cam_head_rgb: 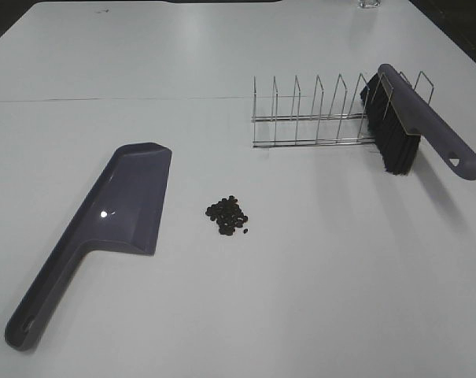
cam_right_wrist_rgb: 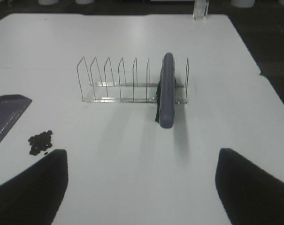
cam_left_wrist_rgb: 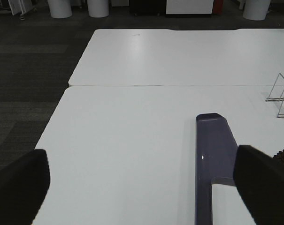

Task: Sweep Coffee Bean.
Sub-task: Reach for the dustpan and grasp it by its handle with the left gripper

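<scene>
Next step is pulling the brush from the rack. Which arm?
Right. The brush stands in the wire rack on the table's right side, centred ahead of the open right gripper. The left gripper faces the dustpan on the left side instead.

Dim, soft overhead light, faint shadows

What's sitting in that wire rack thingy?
Just the brush, leaning in the right-end slots of the wire rack, black bristles pointing down. The other slots hold nothing. The rack wires right behind the bristles are covered.
</scene>
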Controlling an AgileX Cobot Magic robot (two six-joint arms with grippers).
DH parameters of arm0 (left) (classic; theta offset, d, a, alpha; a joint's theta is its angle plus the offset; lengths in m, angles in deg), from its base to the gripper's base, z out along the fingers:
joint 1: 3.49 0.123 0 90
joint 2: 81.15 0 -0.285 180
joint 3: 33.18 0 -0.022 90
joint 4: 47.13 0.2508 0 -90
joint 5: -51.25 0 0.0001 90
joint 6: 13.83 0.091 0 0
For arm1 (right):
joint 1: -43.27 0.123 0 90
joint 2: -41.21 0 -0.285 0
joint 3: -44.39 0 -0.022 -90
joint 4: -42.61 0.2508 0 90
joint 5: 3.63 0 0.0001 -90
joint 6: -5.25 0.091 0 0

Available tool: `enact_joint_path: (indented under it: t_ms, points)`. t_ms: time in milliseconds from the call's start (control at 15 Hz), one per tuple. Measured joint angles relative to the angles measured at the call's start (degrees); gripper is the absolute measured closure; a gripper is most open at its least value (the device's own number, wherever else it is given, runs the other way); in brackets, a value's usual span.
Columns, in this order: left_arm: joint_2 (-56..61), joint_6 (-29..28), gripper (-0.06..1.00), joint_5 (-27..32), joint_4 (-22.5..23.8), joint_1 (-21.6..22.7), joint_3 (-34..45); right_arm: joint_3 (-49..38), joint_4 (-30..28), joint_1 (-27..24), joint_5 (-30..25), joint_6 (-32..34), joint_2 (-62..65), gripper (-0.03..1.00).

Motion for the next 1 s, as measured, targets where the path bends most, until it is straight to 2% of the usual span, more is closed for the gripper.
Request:
enact_joint_path:
  t_ms: [333,467,1000]
  points:
    - [0.0,0.1,-0.05,4.3,-1.7,0.0,5.1,-4.2,-0.1,0.0,-5.1,0.0,0.0,0.21]
    - [0.0,0.7,-0.05,4.6,-2.1,0.0,5.3,-7.6,-0.2,0.0,-5.8,0.1,0.0,0.21]
    - [0.0,0.7,-0.05,4.6,-2.3,0.0,5.3,-7.7,-0.2,0.0,-6.0,0.1,0.0,0.21]
